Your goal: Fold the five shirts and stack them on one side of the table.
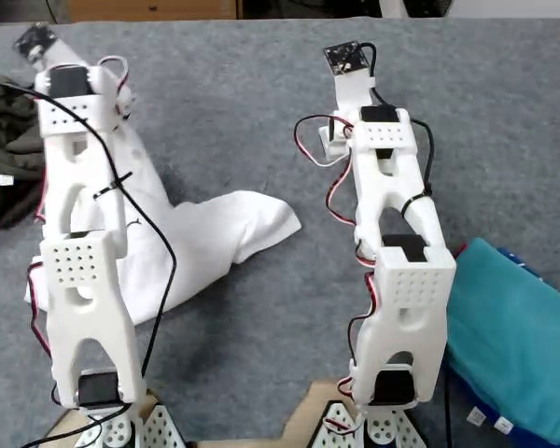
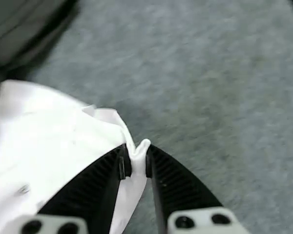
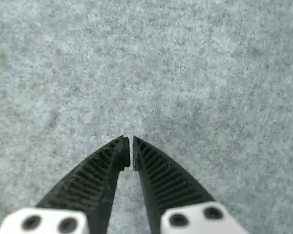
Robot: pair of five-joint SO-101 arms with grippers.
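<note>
grey felt [image 1: 224, 103] covers the table under both arms. the left pincer [image 2: 135, 163] is pinching a small fold at the edge of the white shirt [image 2: 49, 141]. a tip of cloth pokes out just past its fingertips, and the rest of the shirt lies rumpled behind it and off to one side, running back under that arm toward its base. the right pincer [image 3: 132, 153] is pressed together on nothing, hanging over bare felt well apart from the white shirt. a teal shirt [image 1: 513, 336] lies beside the right arm's base, and a heap of dark shirts [image 1: 5, 159] sits near the left pincer at the table's edge.

the step in hand looks like spreading the white shirt flat before any fold. the grip is thin, only a sliver of hem, so the pull should go low and slow along the felt, away from the bunched body; a lift or a jerk could slip the cloth free. steer away from the dark heap so the two do not tangle. the right pincer would do well to take a second corner, so the cloth opens between the two rather than dragging as a lump.
</note>
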